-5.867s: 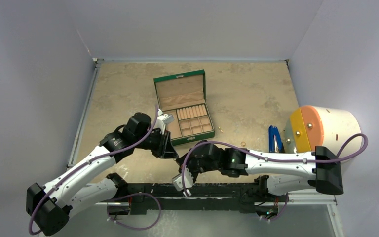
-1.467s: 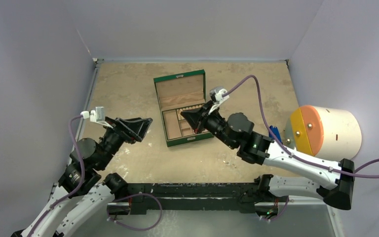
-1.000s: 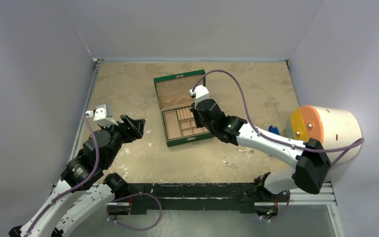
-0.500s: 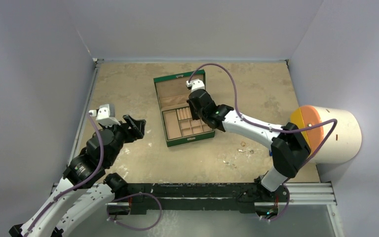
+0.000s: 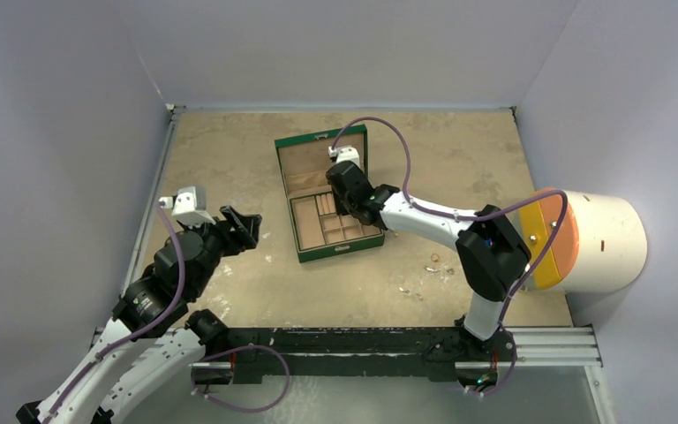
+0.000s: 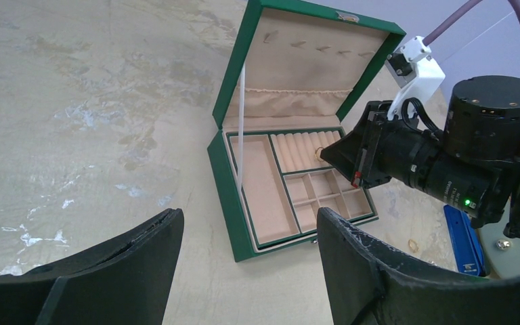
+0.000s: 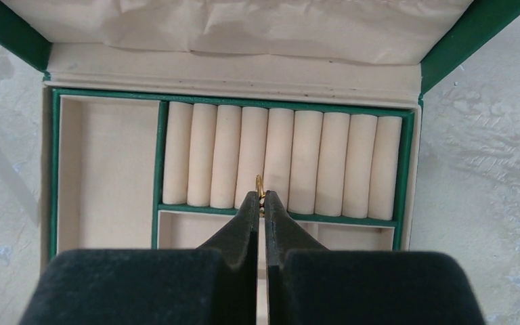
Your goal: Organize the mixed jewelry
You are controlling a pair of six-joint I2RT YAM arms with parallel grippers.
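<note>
above nine ring rolls (image 7: 279, 159), right pincer (image 7: 261, 200) grasping one gold ring (image 7: 260, 183), left pincer (image 6: 248, 222) released

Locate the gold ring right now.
Right wrist view: the gold ring is pinched at the tips of the shut right tool, over the middle of the ring rolls in the open green box.

The mottled beige table (image 5: 229, 159) is carrying an open green box (image 5: 340, 251) near its middle, while tiny jewelry pieces (image 5: 435, 258) are lying scattered to the box's right, near a blue tool (image 6: 464, 238) and a white drum (image 5: 605, 234).
</note>
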